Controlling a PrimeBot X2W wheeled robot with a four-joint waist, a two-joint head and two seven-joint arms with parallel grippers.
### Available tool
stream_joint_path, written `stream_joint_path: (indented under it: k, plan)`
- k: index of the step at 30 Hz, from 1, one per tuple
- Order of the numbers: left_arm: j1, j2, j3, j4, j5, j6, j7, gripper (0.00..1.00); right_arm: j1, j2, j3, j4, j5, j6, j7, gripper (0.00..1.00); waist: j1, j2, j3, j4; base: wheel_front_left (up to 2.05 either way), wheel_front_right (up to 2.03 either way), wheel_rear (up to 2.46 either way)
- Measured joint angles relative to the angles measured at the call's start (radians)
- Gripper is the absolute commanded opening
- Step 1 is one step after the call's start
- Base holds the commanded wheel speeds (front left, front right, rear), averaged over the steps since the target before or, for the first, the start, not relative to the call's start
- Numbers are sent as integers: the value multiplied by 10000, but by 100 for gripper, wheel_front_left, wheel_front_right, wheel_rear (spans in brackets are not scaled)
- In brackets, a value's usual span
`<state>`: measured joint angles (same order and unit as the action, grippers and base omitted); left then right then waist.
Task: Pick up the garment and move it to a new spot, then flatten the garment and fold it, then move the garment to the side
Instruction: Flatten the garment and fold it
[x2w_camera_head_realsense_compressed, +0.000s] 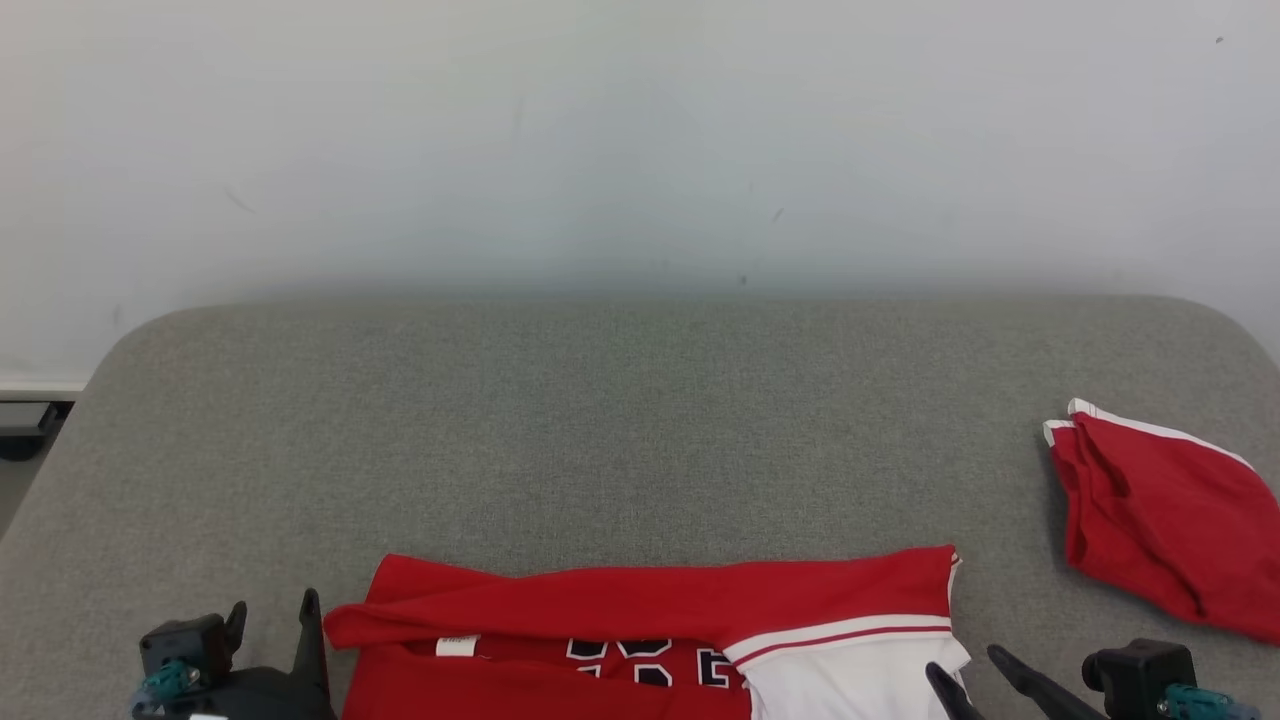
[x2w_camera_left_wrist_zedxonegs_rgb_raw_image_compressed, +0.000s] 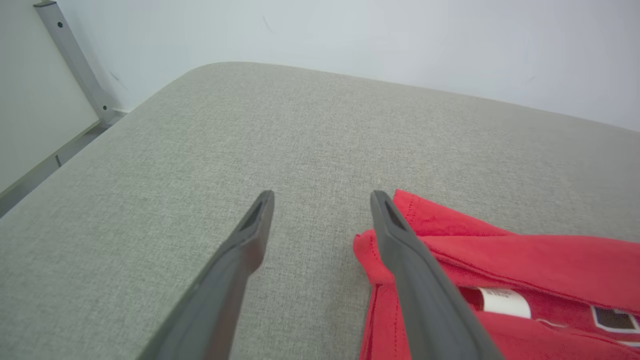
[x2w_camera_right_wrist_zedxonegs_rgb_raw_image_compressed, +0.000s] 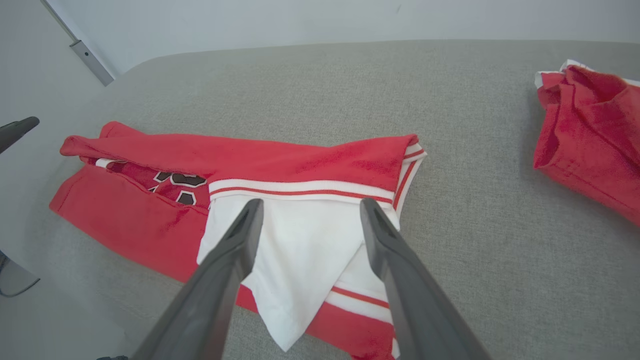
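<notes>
Grey padded table (x2w_camera_head_realsense_compressed: 640, 420) under a pale wall. The garment (x2w_camera_head_realsense_compressed: 650, 600) lies at 6 o'clock, seemingly folded once lengthwise. The left gripper (x2w_camera_left_wrist_zedxonegs_rgb_raw_image_compressed: 320, 200) and right gripper (x2w_camera_right_wrist_zedxonegs_rgb_raw_image_compressed: 309, 207) gape wide, empty. Further folds and the sideways move look undone.

Soft red cloth garment (x2w_camera_right_wrist_zedxonegs_rgb_raw_image_compressed: 260, 160) – matt, on coarse grey woven table (x2w_camera_head_realsense_compressed: 620, 440)
</notes>
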<state>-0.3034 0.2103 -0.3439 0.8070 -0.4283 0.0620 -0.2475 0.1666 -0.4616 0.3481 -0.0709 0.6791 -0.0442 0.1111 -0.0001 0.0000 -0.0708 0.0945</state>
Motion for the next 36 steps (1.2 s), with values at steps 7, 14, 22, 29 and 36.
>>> stream_joint_path:
  k: [7, 14, 22, 29, 36]
  plan:
    - [791, 59, -52, -1467, 282, 10, -27, 100, -140, 644, -326, 82, -282, -464, -828, 100, 0, 0, -390, 56, 0, 0, 0]
    - [1695, 86, -105, -3143, 382, 6, -29, 100, -179, 1290, -779, 485, -533, -708, -1707, 100, 0, -1, -764, 43, 0, 0, 0]
    - [2544, 151, -157, -4521, 405, 88, -29, 100, -289, 1670, -1927, 1024, -644, -792, -2679, 100, 0, -1, -994, -188, 0, 0, 0]
    - [2976, 399, -130, -5204, 414, 184, 12, 100, -337, 1561, -1785, 1108, -529, -681, -2700, 100, 0, -1, -966, -457, 0, 0, 0]
    - [3126, 470, -174, -5695, 510, 270, 372, 100, -351, 1003, -1296, 1248, -474, 169, -2424, 100, 0, 0, -846, -687, 0, 0, 0]
